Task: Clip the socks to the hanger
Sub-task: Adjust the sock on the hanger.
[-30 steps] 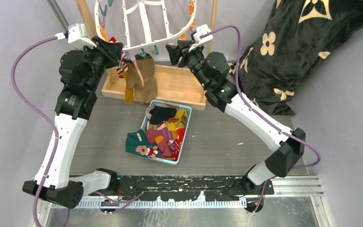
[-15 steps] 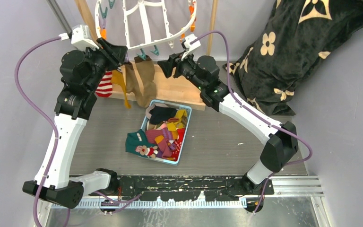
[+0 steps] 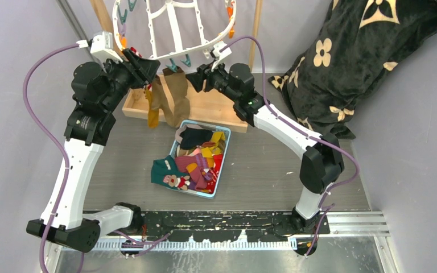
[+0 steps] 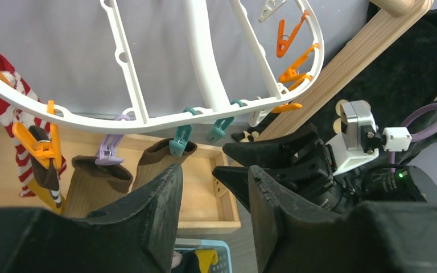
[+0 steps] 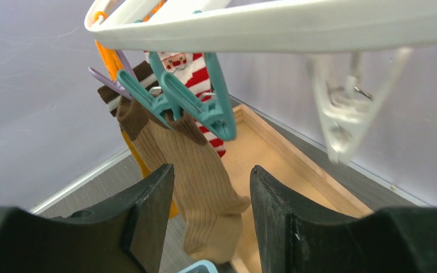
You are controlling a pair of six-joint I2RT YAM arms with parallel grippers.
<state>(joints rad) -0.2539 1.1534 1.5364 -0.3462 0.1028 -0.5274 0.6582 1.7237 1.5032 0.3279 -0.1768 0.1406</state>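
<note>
Under the white plastic hanger [image 4: 148, 122], ribbed tan socks [image 5: 196, 168] hang (left fingers [image 4: 153, 219], right fingers [image 5: 148, 219] parted, empty).

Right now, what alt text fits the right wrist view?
A tan-brown sock hangs from a teal clip on the white hanger, a red-white striped sock behind it. An empty pale clip dangles to its right; the right gripper's jaws stand open below.

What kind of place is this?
Likely a robot lab cell staged for laundry: grey partition walls, white plastic oval clip hanger and light wooden stand, pale blue basket of colourful fabric socks.
</note>
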